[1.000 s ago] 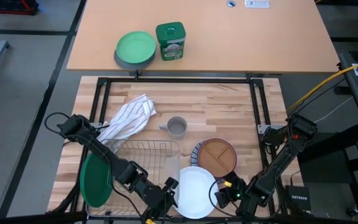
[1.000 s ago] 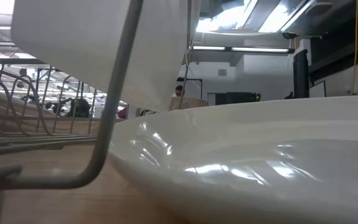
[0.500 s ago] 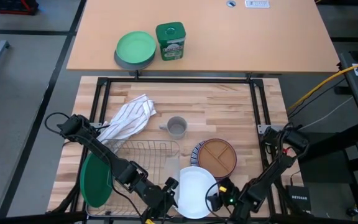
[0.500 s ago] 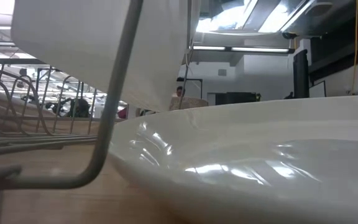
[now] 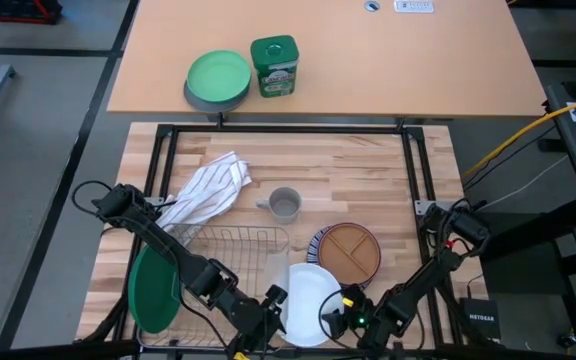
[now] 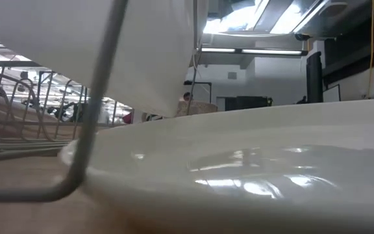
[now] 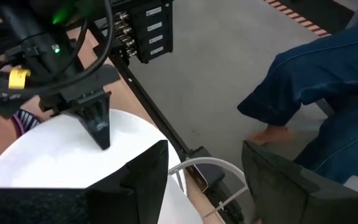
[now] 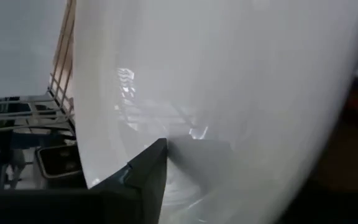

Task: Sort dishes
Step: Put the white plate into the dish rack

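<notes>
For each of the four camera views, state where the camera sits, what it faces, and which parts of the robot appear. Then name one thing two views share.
High view: above the table, looking straight down; both arms show, with the left gripper and right gripper at the white plate.
Low view: at table-top height, looking across the plate into the room; no arm shows.
Left wrist view: on the left arm, facing the plate's edge and the floor; its own fingers show, and the right gripper.
Right wrist view: on the right arm, against the plate; one finger shows.
Shared: all four see the white plate.
</notes>
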